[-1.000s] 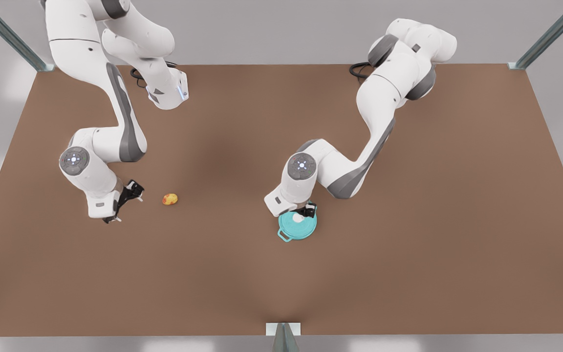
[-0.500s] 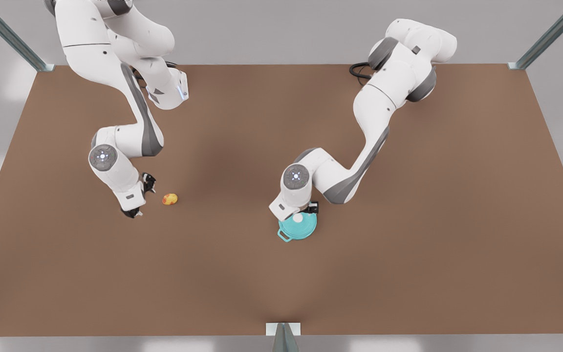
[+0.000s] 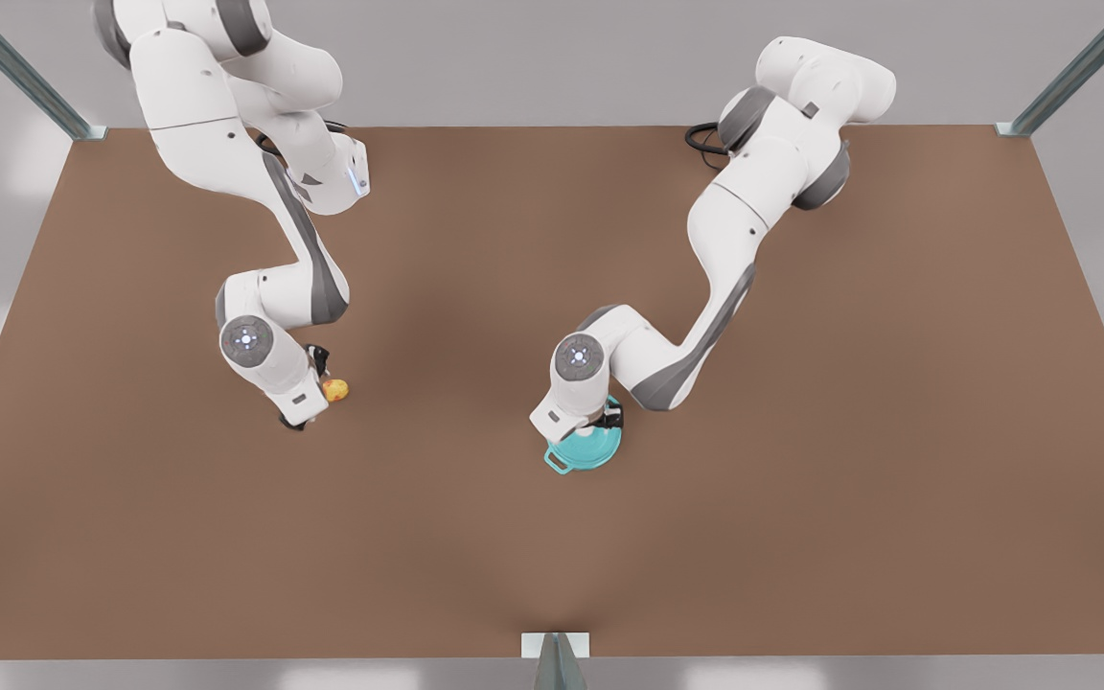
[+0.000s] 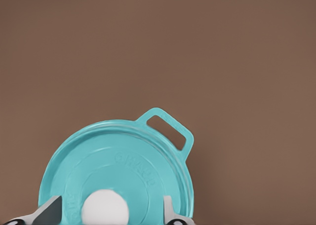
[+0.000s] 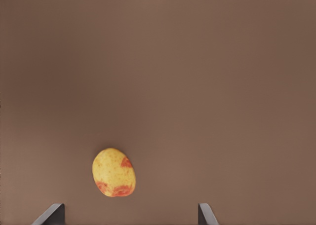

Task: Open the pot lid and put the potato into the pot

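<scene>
The teal pot lid (image 3: 592,448) lies shut on the pot, whose loop handle (image 3: 557,462) sticks out toward the front view's left. In the left wrist view the lid (image 4: 123,166) covers the pot (image 4: 168,131), and its white knob (image 4: 104,207) sits between the fingers of my open left gripper (image 4: 109,216). The fingers stand apart from the knob on both sides. In the front view, the left gripper (image 3: 602,418) hangs over the lid's far part. The yellow-orange potato (image 3: 335,389) lies on the table right beside my right gripper (image 3: 307,391). My right gripper (image 5: 128,215) is open, with the potato (image 5: 114,172) just ahead of its fingertips.
The brown table (image 3: 801,383) stretches wide around both objects. Metal frame posts stand at the back corners (image 3: 1017,125) and at the middle of the front edge (image 3: 555,656). Both arm bases sit at the table's far edge.
The right arm has swung toward the front view's right, bringing its gripper from well short of the potato to right beside it. The left gripper has shifted slightly over the lid's knob.
</scene>
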`<state>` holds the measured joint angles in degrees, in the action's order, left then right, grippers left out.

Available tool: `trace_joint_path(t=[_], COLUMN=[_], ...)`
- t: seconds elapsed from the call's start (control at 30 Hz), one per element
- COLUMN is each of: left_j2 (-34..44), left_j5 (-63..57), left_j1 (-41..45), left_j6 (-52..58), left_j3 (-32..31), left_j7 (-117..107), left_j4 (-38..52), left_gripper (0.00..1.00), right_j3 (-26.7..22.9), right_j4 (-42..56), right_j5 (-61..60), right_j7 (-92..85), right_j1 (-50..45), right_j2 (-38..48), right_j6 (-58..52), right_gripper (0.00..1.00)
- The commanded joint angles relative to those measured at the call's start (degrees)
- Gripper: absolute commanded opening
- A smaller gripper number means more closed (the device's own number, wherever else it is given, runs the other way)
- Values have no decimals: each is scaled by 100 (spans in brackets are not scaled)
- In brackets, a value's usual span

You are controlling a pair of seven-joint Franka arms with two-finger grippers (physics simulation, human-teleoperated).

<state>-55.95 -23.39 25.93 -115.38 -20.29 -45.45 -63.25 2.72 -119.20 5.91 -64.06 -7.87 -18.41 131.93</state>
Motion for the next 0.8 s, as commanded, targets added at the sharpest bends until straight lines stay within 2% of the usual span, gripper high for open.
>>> trace_joint_path(t=[0.0,0.03,0.07,0.17,0.23,0.27,0.37,0.5,0.53,0.6,0.7,0.73,0.77], left_j2=[-12,-38,-47,-21,14,23,93,155,93,-64,-697,-742,-707], left_j5=[-70,-78,-149,-140,-149,-140,-114,-87,-105,-61,1,1,1], left_j1=[9,9,9,0,0,-9,-79,-993,-1107,-1792,-2066,-2066,-2057], left_j6=[-90,-90,-90,-37,-2,174,604,1123,1027,562,-379,-450,-380], left_j3=[-1,-1,-1,-1,-1,-1,25,-28,227,227,210,183,148], left_j7=[-288,-280,-297,-315,-297,-262,19,1223,1425,1812,1821,1821,1918], left_j4=[-3,-3,5,5,14,49,286,621,621,612,612,612,621], left_gripper=[100,100,94,47,33,31,32,32,32,34,34,59,100], right_j3=[0,0,-9,-61,-70,-70,-105,-140,-149,-202,-246,-272,-307], right_j4=[-33,-68,-112,-156,-147,-147,-130,-68,-60,-51,-51,-51,-51], right_j5=[33,51,235,253,253,253,253,314,323,332,332,332,332], right_j7=[-336,-344,-344,-344,-327,-327,-318,-327,-327,-353,-353,-353,-380], right_j1=[-31,-31,-31,4,4,4,4,4,4,31,31,40,57], right_j2=[-5,4,-5,-146,-260,-304,-497,-647,-647,-664,-770,-778,-778], right_j6=[-45,-54,-54,-10,34,131,404,606,614,623,790,887,887], right_gripper=[100,100,100,100,100,100,100,100,100,100,100,100,100])
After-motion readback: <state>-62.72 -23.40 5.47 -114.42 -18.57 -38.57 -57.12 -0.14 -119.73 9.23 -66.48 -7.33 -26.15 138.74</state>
